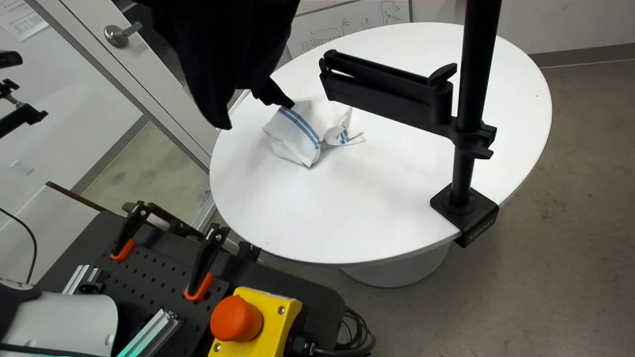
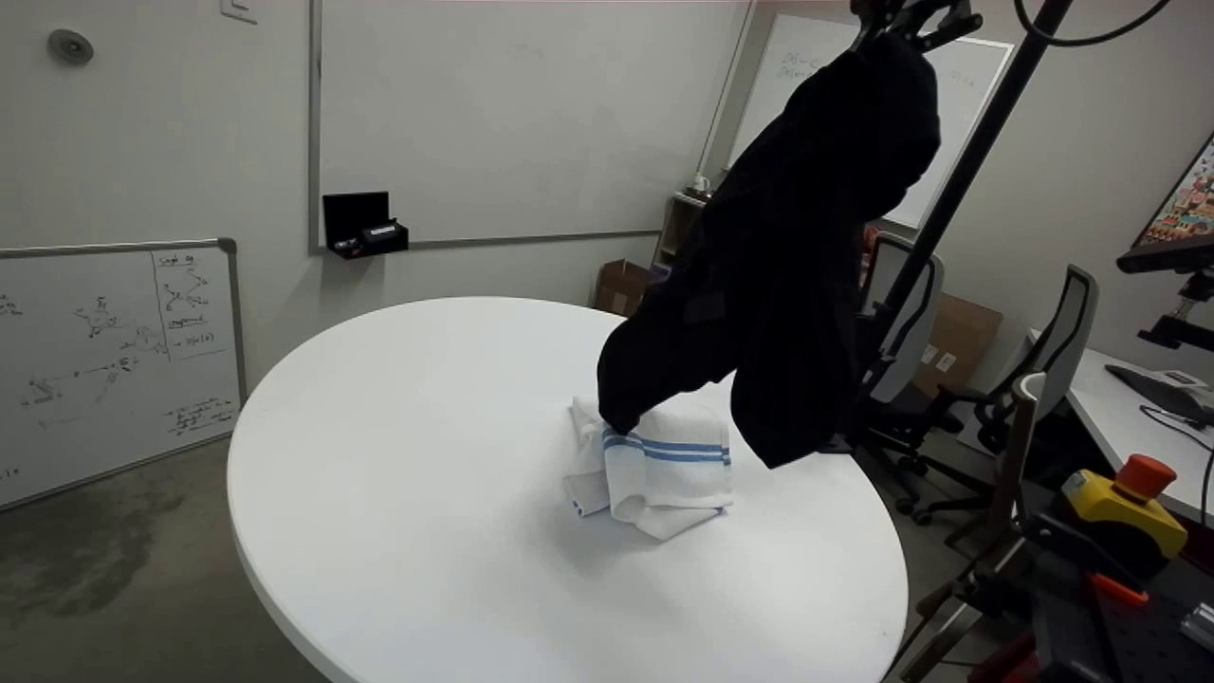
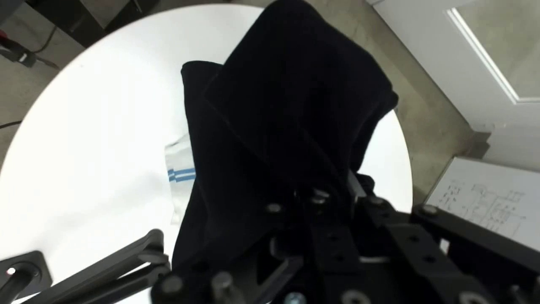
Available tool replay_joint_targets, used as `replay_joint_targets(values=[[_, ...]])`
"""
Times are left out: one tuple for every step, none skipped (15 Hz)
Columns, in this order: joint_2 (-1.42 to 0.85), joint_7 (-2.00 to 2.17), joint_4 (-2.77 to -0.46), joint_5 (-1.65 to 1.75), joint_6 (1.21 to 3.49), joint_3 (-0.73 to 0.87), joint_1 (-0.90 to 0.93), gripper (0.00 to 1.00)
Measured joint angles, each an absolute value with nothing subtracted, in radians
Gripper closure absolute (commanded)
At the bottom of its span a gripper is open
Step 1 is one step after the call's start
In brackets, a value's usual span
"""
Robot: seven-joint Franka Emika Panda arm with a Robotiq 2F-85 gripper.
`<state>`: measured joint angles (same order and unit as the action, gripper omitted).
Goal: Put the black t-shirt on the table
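Observation:
The black t-shirt hangs limp and wrinkled in both exterior views [image 1: 223, 54] [image 2: 797, 247] and fills the middle of the wrist view [image 3: 274, 105]. My gripper [image 2: 896, 33] is shut on its upper part, high above the table; in the wrist view the fingertips [image 3: 325, 192] are partly hidden in dark fabric. The gripper is out of sight in an exterior view, above the top edge. The round white table [image 1: 377, 203] [image 2: 398, 493] [image 3: 114, 109] lies below. One lower corner of the shirt overlaps the white towel; whether they touch I cannot tell.
The crumpled white towel with blue stripes [image 1: 302, 131] [image 2: 678, 474] [image 3: 181, 177] lies on the table. A black stand [image 1: 469, 99] with a horizontal arm [image 1: 387, 87] is clamped to the table edge. A yellow box with a red button [image 1: 268, 317] sits on the robot's base table.

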<state>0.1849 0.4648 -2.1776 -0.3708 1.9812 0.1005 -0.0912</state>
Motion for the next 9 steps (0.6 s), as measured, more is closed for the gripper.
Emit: replay_joint_targets(values=[[0.188, 0.451, -2.18, -0.371, 1.948, 0.09, -0.082, 0.97], [0.187, 0.439, -2.183, -0.371, 1.912, 0.081, -0.072, 0.97], [0.184, 0.427, -2.187, -0.371, 1.879, 0.071, -0.063, 0.97], [0.179, 0.417, -2.19, -0.371, 1.846, 0.062, -0.055, 0.97], [0.171, 0.405, -2.191, -0.371, 1.812, 0.052, -0.047, 0.97], [0.163, 0.393, -2.192, -0.37, 1.78, 0.041, -0.039, 0.97], [0.153, 0.385, -2.193, -0.369, 1.753, 0.03, -0.031, 0.97], [0.141, 0.38, -2.194, -0.364, 1.734, 0.017, -0.022, 0.97], [0.128, 0.379, -2.194, -0.358, 1.721, 0.006, -0.014, 0.97]])
